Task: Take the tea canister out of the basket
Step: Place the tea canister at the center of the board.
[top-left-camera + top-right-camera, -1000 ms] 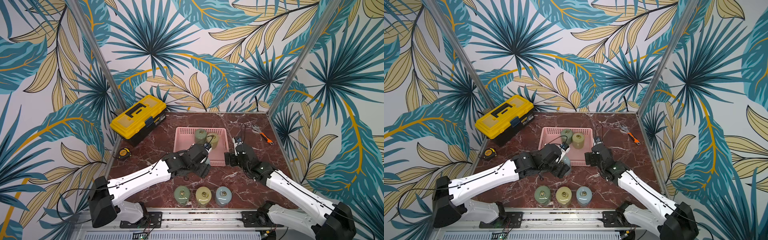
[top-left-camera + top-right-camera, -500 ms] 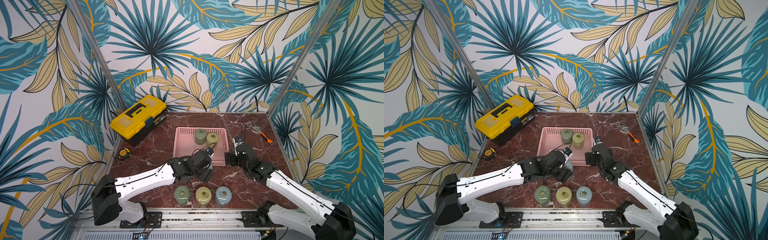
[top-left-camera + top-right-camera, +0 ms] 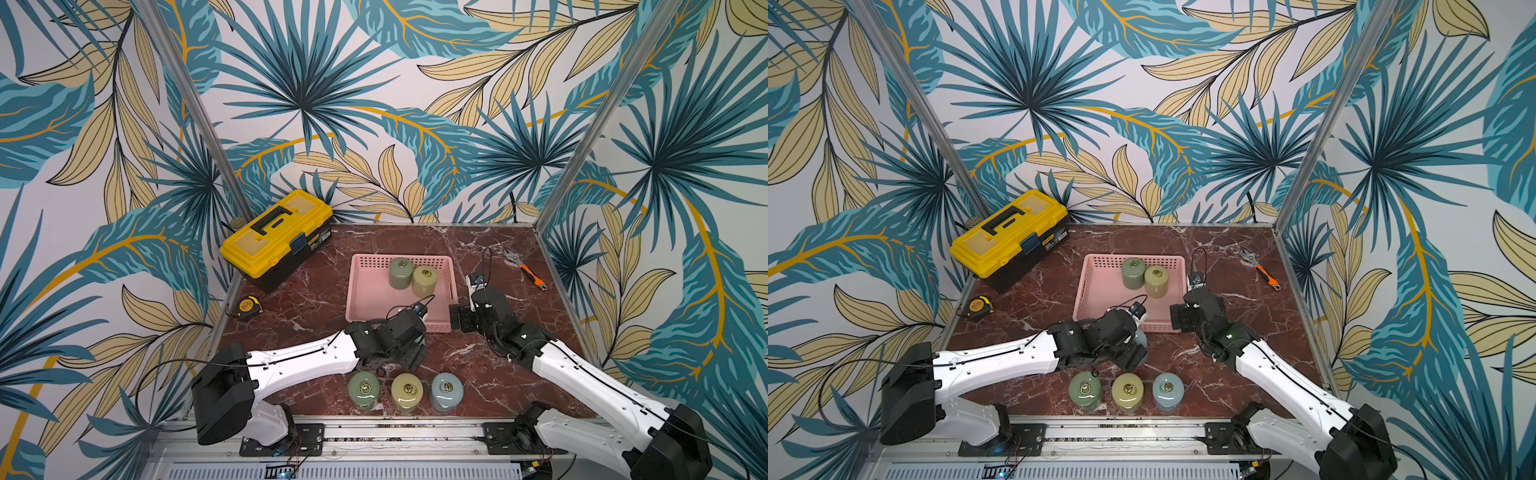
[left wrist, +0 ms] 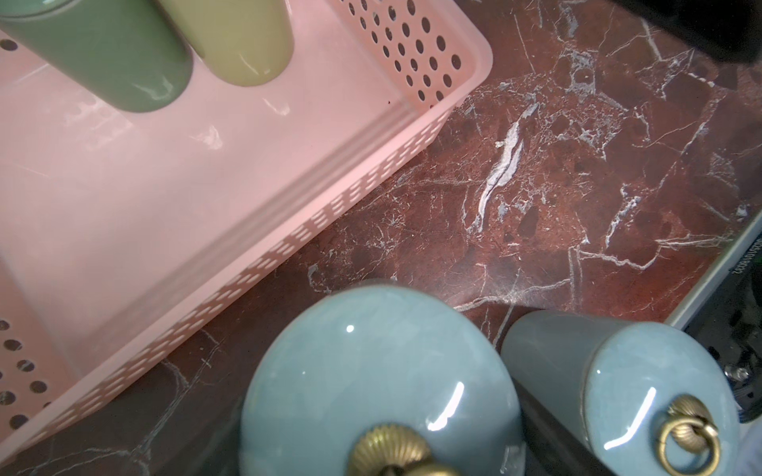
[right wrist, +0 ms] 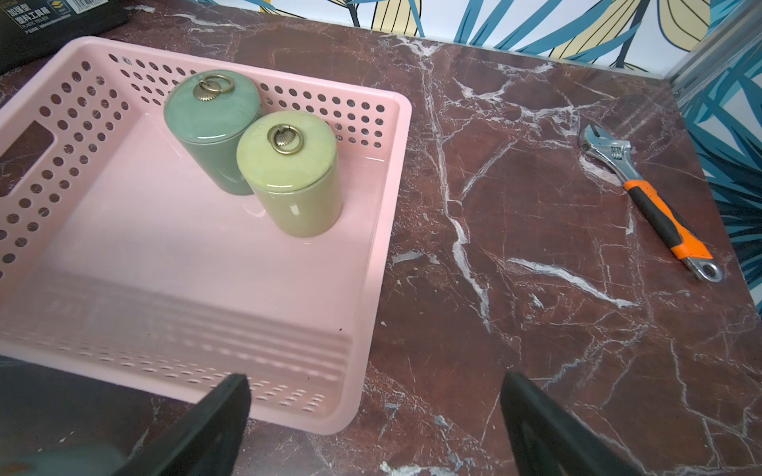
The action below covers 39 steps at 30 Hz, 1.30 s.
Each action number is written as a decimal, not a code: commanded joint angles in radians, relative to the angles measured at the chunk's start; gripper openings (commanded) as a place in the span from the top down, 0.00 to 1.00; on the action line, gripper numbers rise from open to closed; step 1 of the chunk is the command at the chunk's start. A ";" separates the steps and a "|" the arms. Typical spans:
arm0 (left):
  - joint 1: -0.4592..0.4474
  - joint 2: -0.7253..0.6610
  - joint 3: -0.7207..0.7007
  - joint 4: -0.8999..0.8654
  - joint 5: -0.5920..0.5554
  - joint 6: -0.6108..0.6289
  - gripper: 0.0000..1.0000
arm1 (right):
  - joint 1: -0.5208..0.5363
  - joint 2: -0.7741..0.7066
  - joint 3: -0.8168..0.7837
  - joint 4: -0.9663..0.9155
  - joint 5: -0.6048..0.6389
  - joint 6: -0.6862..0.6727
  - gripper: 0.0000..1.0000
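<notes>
My left gripper (image 3: 1133,351) is shut on a pale blue tea canister (image 4: 379,383) with a brass ring lid. That canister is outside the pink basket (image 3: 365,295), over the marble just in front of its near wall; in a top view only its edge (image 3: 1140,337) shows. Inside the basket, by the far wall, stand a dark green canister (image 3: 400,272) and a yellow-green canister (image 3: 424,280). My right gripper (image 5: 375,416) is open and empty, its jaws standing on either side of the basket's near right corner.
Three canisters stand in a row near the front edge: green (image 3: 364,388), yellow-green (image 3: 407,392), pale blue (image 3: 446,390). A yellow-and-black toolbox (image 3: 276,235) sits at the back left, a tape measure (image 3: 248,307) at the left, a wrench (image 3: 524,270) at the right.
My left arm has moved mostly down, lowering the blue canister just outside the basket's near wall. The right arm has not moved.
</notes>
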 commanded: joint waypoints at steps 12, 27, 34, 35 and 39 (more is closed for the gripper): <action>-0.011 0.030 -0.054 0.104 -0.036 -0.033 0.56 | -0.006 -0.017 -0.022 0.010 0.011 0.016 0.01; -0.019 0.060 -0.065 0.109 -0.049 -0.047 0.56 | -0.007 -0.015 -0.022 0.011 0.008 0.018 0.01; -0.027 0.068 -0.068 0.100 -0.060 -0.055 0.56 | -0.009 -0.015 -0.023 0.011 0.007 0.018 0.01; -0.028 0.069 -0.068 0.100 -0.061 -0.056 0.56 | -0.009 -0.015 -0.022 0.011 0.007 0.019 0.01; -0.031 0.077 -0.067 0.096 -0.067 -0.059 0.55 | -0.008 -0.015 -0.022 0.011 0.007 0.018 0.01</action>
